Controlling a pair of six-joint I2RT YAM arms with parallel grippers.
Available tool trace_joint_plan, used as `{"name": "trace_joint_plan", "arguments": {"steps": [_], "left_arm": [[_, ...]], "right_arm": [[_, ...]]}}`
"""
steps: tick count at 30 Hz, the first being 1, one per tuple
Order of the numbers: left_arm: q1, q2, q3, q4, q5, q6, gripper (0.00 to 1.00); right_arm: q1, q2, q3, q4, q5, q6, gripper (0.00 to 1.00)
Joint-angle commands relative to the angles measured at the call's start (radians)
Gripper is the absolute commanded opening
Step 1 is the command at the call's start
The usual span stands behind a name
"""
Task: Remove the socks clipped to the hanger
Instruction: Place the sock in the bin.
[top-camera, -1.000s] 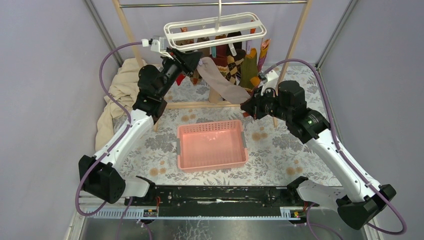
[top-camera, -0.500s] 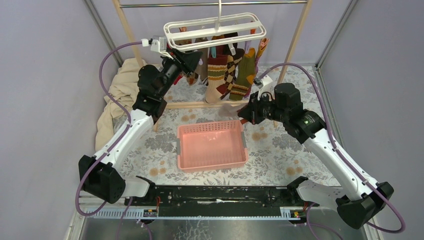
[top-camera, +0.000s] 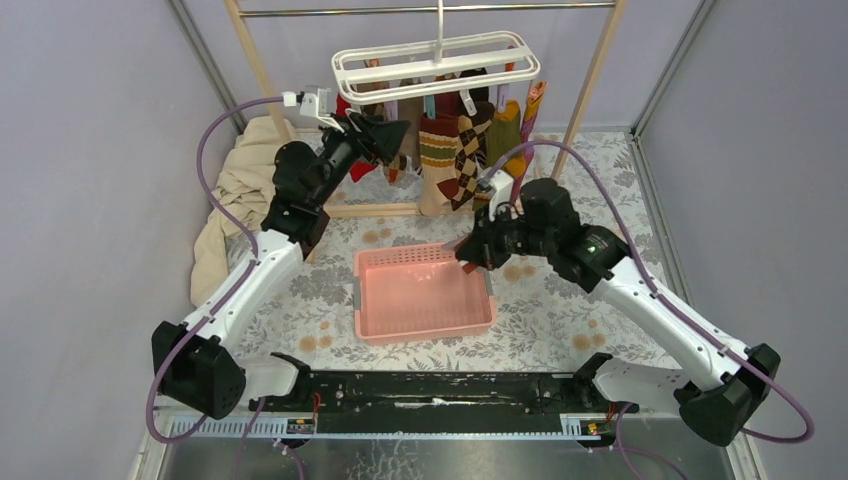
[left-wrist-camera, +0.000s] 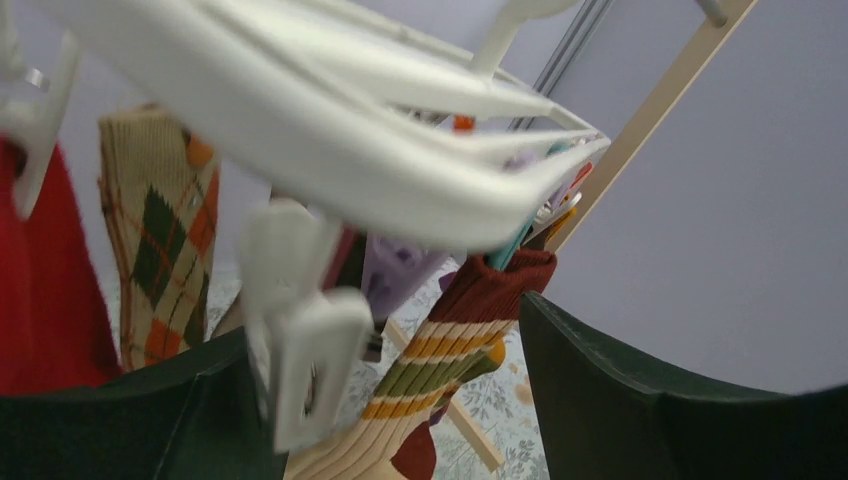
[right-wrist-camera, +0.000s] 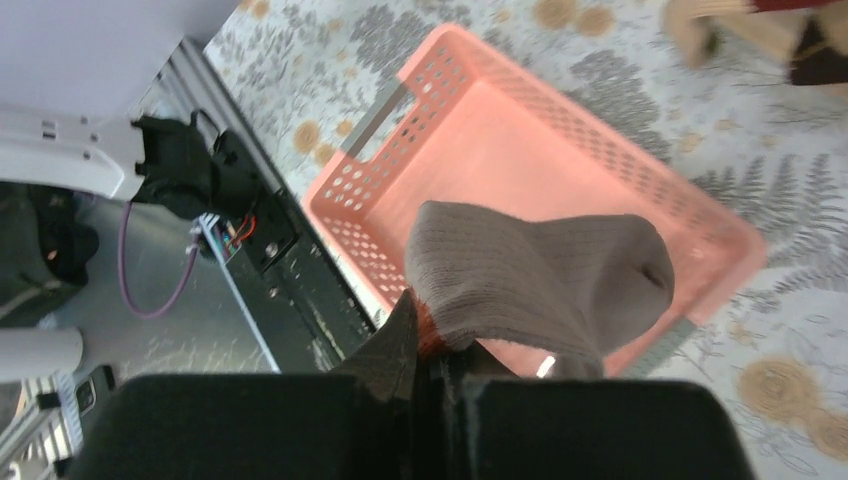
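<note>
The white hanger (top-camera: 437, 62) hangs from the rail with several socks clipped under it: a red one (top-camera: 352, 110), a striped one (top-camera: 436, 160), an argyle one (top-camera: 466, 150) and an olive one (top-camera: 505, 125). My left gripper (top-camera: 393, 130) is just under its left end, open. In the left wrist view its dark fingers stand wide apart (left-wrist-camera: 385, 330), with an empty white clip (left-wrist-camera: 300, 340) by the left one and the striped sock (left-wrist-camera: 450, 370) beyond. My right gripper (top-camera: 468, 250) is shut on a grey-beige sock (right-wrist-camera: 540, 280) above the far right corner of the pink basket (right-wrist-camera: 480, 130).
The pink basket (top-camera: 425, 332) sits on the floral table in front of the rack. Wooden posts (top-camera: 590, 80) and a floor bar (top-camera: 375, 210) frame the hanger. A beige cloth (top-camera: 235, 190) is heaped at the left wall. Purple cables loop from both wrists.
The grey-beige sock came off the hanger and my right gripper carried it down and left over the basket. My left gripper opened off the clip, and the hanger shifted slightly right.
</note>
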Motion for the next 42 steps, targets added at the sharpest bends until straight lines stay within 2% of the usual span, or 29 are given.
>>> {"name": "trace_joint_plan", "arguments": {"steps": [1,6,12,13,14,17,18,24,28,33,37,42], "left_arm": [[0.004,-0.053,-0.048,-0.003,0.018,-0.004,0.82],[-0.007,-0.106,-0.09,-0.036,0.024,0.002,0.83],[-0.02,-0.165,-0.149,-0.056,0.006,0.006,0.84],[-0.022,-0.171,-0.154,-0.06,0.005,0.007,0.84],[-0.027,-0.174,-0.159,-0.066,0.002,0.007,0.84],[-0.035,-0.186,-0.178,-0.077,-0.009,0.011,0.84],[-0.037,-0.191,-0.186,-0.077,-0.01,0.011,0.84],[-0.042,-0.226,-0.232,-0.087,-0.022,0.01,0.84],[-0.047,-0.256,-0.256,-0.106,-0.032,0.007,0.84],[-0.054,-0.299,-0.282,-0.134,-0.05,0.008,0.84],[-0.059,-0.323,-0.306,-0.139,-0.05,0.0,0.84],[-0.068,-0.344,-0.326,-0.151,-0.051,-0.003,0.84]], "right_arm": [[0.114,0.034,0.054,0.023,0.044,0.023,0.0],[0.193,0.083,0.052,0.06,0.07,0.046,0.0],[0.219,0.156,-0.005,0.152,0.079,0.066,0.0],[0.22,0.17,-0.016,0.168,0.086,0.066,0.02],[0.22,0.184,-0.027,0.183,0.093,0.066,0.1],[0.221,0.212,-0.046,0.204,0.12,0.052,0.38],[0.22,0.215,-0.046,0.203,0.13,0.046,0.44],[0.21,0.181,-0.014,0.154,0.209,0.022,0.55],[0.13,0.144,0.012,0.136,0.206,0.023,0.58],[-0.047,0.108,-0.014,0.198,0.174,0.058,0.61],[-0.148,0.114,-0.076,0.346,0.098,0.108,0.59],[-0.194,0.167,-0.13,0.553,0.043,0.138,0.52]]}}
